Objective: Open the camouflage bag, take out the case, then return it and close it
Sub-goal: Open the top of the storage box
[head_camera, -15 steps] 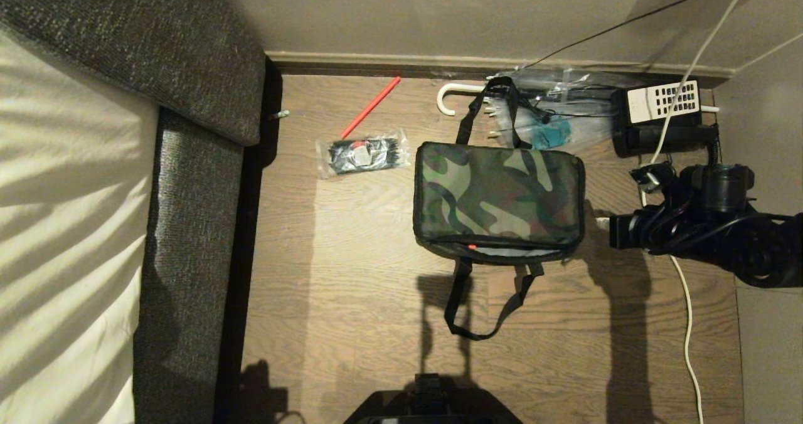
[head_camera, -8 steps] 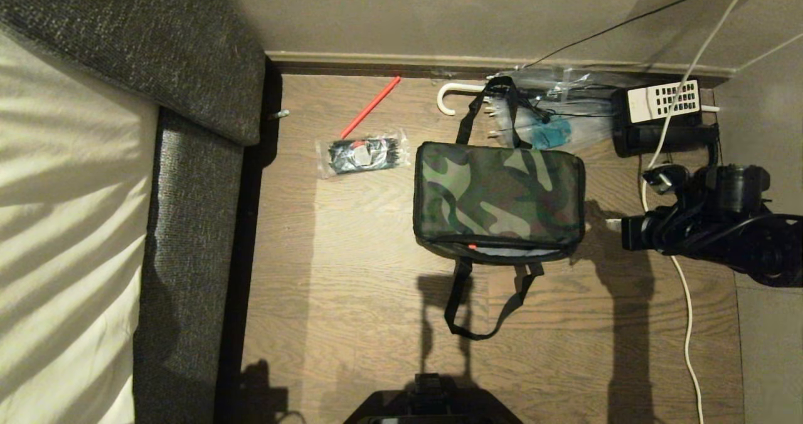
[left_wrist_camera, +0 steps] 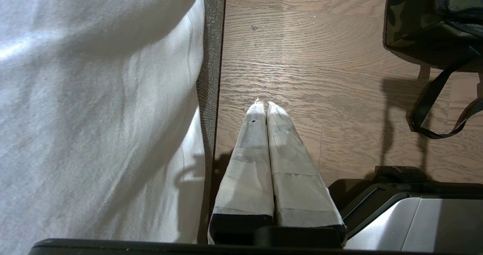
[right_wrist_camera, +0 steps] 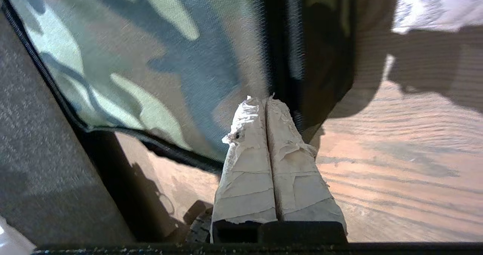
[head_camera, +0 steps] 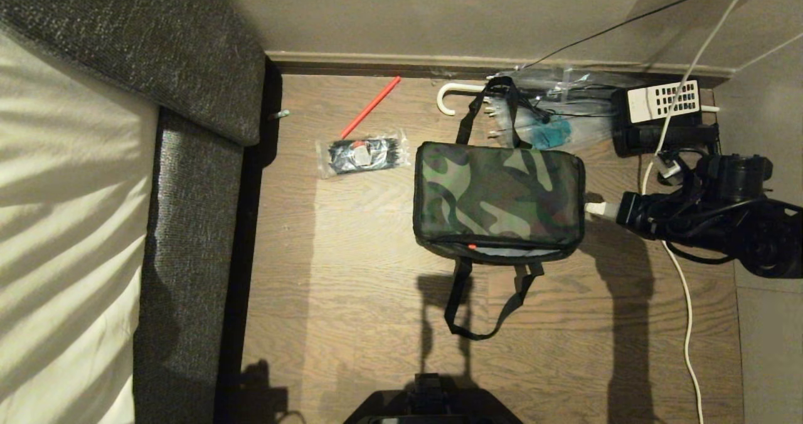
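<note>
Fingers first: my right gripper [head_camera: 593,209] has its taped fingers [right_wrist_camera: 260,134] pressed together on nothing, tips just at the right-hand end of the camouflage bag [head_camera: 499,198], close enough that I can't tell from the head view whether they touch; my left gripper [left_wrist_camera: 264,105] is likewise pinched shut and empty, parked low by the robot's base beside the bed edge [left_wrist_camera: 211,77], well apart from the work. Progress, as I judge it: nothing is done yet; the bag lies flat on the wooden floor [head_camera: 351,273] and looks closed, with only a thin pale slit and a red speck along its near edge; the case is not visible, presumably inside; opening, removal, return and closing all remain. Counting from near to far: one near strap handle [head_camera: 483,305] looped toward me; one bag; one clear packet of black items [head_camera: 362,154]; one far strap handle [head_camera: 495,107]; one red stick [head_camera: 370,107]; one white hook [head_camera: 450,96]; one black telephone [head_camera: 664,120] by the wall.
</note>
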Robot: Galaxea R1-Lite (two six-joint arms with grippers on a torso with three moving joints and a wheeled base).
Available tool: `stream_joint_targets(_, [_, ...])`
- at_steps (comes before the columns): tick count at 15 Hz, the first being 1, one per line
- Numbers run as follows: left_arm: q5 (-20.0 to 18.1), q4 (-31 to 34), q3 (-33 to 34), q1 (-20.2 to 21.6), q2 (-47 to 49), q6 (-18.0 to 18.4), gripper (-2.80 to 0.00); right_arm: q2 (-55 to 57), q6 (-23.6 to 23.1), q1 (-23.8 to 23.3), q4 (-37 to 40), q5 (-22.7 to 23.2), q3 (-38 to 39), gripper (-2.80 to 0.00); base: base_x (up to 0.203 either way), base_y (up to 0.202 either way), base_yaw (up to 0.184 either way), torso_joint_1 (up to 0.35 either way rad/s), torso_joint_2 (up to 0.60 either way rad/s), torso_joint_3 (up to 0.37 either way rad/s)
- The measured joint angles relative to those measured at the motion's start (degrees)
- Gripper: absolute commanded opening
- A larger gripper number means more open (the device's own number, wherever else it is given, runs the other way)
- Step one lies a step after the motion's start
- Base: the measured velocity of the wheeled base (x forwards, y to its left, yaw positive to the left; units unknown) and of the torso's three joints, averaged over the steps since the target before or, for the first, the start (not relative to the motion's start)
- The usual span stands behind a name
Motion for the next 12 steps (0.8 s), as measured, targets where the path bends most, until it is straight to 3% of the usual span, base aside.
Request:
stream_joint_targets(3, [0.0, -0.01, 0.0, 0.0, 0.0, 0.0, -2.8, 0.89, -0.63, -0.22, -0.47, 0.06, -0.94, -2.8, 0.0, 0.0, 0.0, 0.0, 0.0, 0.0])
stream_joint_targets(4, [0.0, -0.04, 0.0, 0.0, 0.0, 0.0, -2.8, 1.08, -0.8, -0.38, -0.52, 0.12, -1.14, -0.79, 0.0, 0.0, 0.0, 0.0, 0.0, 0.0])
stream_joint_targets(5, [0.02, -0.03, 0.0, 0.0, 0.0, -0.05, -2.8, 1.25, -0.99, -0.49, -0.35, 0.11, -1.14, 0.0, 0.0, 0.0, 0.0, 0.0, 0.0, 0.0])
stream_joint_targets(12, [0.0, -0.03, 0.0, 0.0, 0.0, 0.0, -2.8, 1.6, -0.52, -1.12, -0.41, 1.02, -1.22, 0.0, 0.0, 0.0, 0.0, 0.0, 0.0, 0.0])
